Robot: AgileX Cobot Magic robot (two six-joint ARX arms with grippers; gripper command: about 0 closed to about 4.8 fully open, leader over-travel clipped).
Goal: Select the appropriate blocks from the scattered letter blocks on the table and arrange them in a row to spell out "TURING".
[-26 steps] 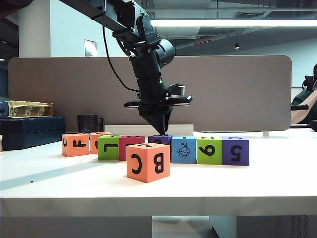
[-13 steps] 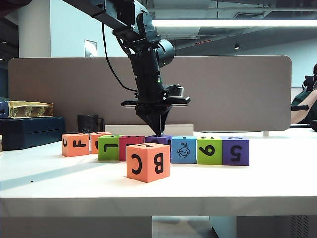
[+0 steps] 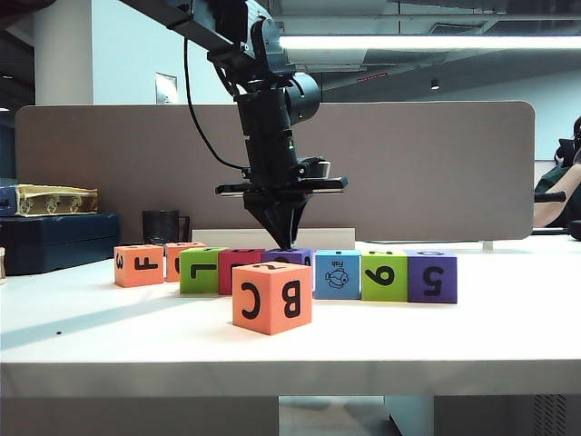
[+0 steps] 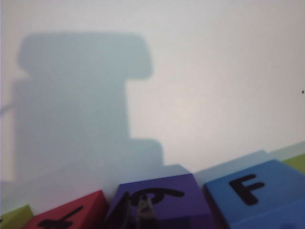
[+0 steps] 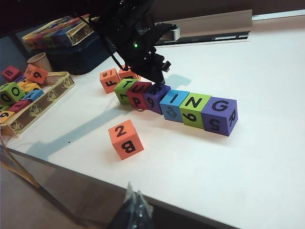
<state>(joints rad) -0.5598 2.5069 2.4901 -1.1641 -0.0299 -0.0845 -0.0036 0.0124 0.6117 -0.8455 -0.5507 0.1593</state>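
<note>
On the white table (image 3: 472, 336), my six blocks stand in a touching row whose tops read T-U-R-I-N-G: green T (image 5: 125, 88), magenta U (image 5: 138, 93), purple R (image 5: 157, 97), blue I (image 5: 173, 105) with its fish picture, green N (image 5: 194, 109), purple G (image 5: 219, 115). Two orange cubes, F (image 3: 138, 264) and another (image 3: 174, 259) behind it, sit just beyond the T end; the orange B-C cube (image 3: 271, 296) stands alone nearer the table's front edge
</note>
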